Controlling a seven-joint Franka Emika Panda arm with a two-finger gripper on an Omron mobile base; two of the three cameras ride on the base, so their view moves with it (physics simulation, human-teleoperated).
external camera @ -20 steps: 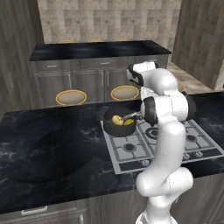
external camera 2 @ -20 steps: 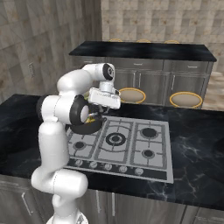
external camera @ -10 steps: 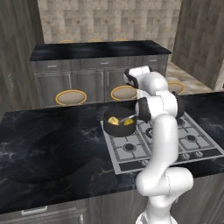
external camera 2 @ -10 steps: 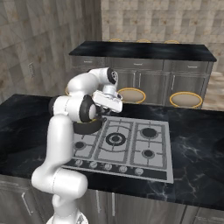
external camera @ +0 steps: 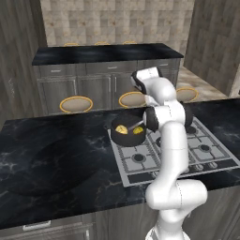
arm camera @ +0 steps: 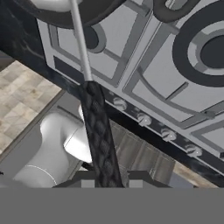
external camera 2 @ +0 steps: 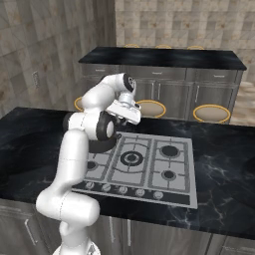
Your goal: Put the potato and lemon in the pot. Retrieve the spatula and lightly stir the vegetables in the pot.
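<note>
We see the gripper point(arm camera: 107, 181) clamped on the spatula point(arm camera: 97, 127), its head apparently down in the pot point(external camera: 127, 131) on the stove point(external camera: 174, 150). The vegetables point(external camera: 129, 130) lie inside, and since a moment ago our arm has swung further over them.

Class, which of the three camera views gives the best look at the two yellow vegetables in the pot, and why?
The left base view: both vegetables lie in plain sight inside the open pot. In the right base view the arm covers most of the pot, hiding its contents. The hand view looks along the spatula handle at the stove.
</note>
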